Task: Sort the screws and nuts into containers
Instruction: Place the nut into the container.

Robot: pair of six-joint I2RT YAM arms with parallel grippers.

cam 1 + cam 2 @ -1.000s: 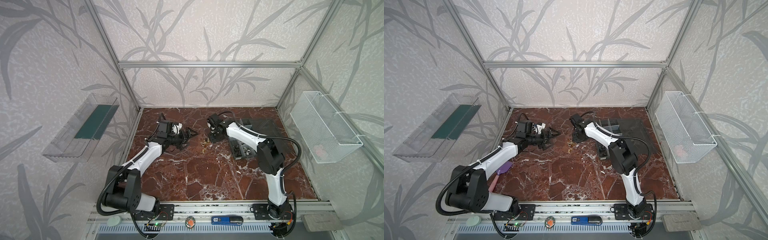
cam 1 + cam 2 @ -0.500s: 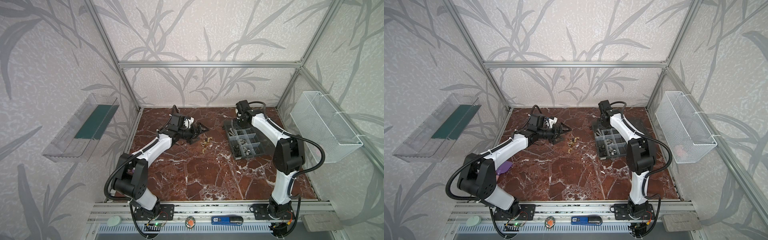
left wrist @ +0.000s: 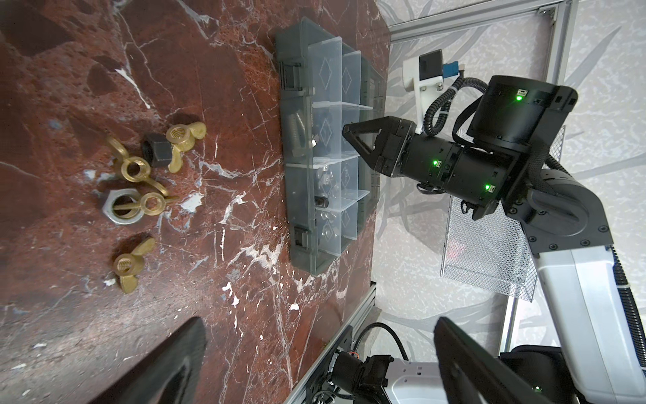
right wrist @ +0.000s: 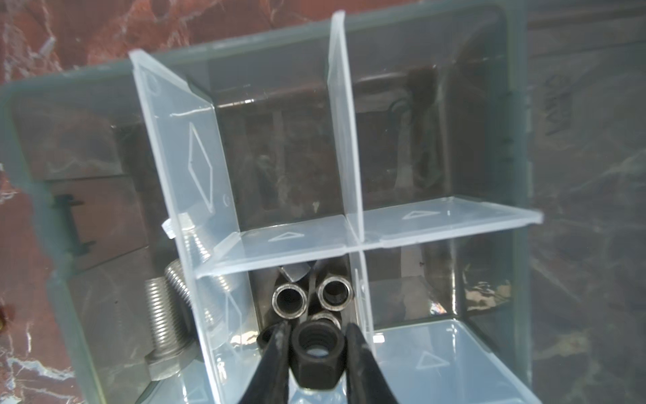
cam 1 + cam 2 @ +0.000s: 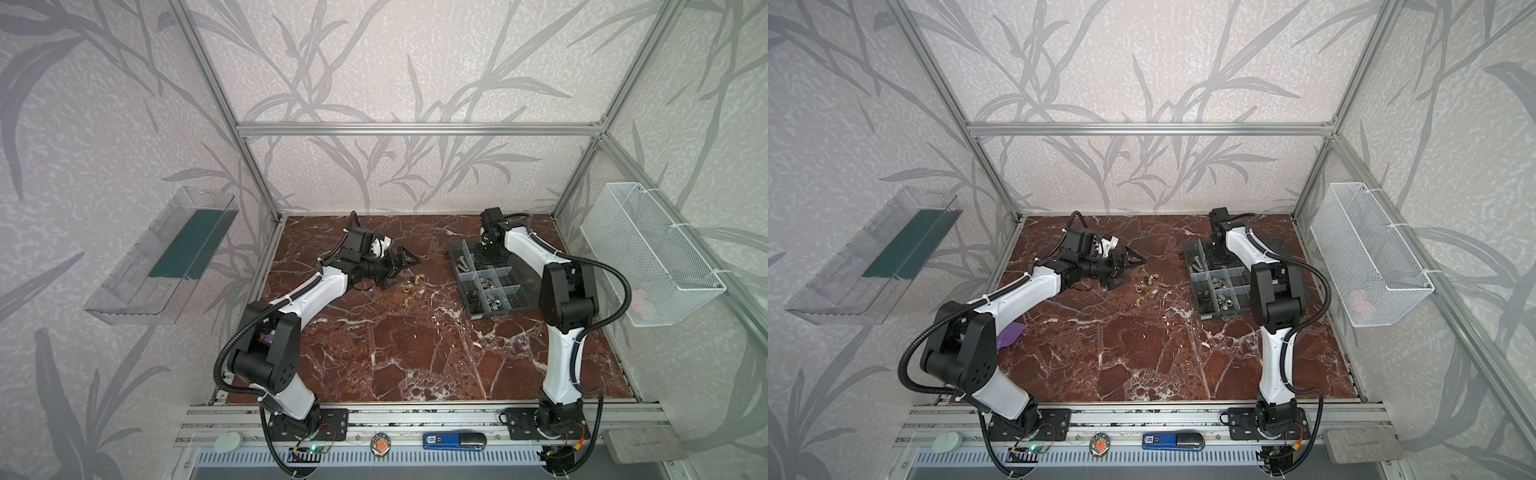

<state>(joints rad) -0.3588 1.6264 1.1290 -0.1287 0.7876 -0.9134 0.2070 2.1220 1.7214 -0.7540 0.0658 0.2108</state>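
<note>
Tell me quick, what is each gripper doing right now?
Left gripper: open, holding nothing.
Right gripper: closed on a black nut.

Left arm point(image 5: 309, 293): reaches low and forward from its base with the forearm near level and the wrist rolled onto its side. Left gripper point(image 5: 401, 271): jaws spread wide, nothing between them. Right arm point(image 5: 528, 249): lower link upright, elbow raised, forearm reaching toward the far side, wrist bent downward. Right gripper point(image 4: 316, 335): points down, with its fingers point(image 4: 278, 349) drawn close and clamping a dark hex nut point(image 4: 316, 355).
</note>
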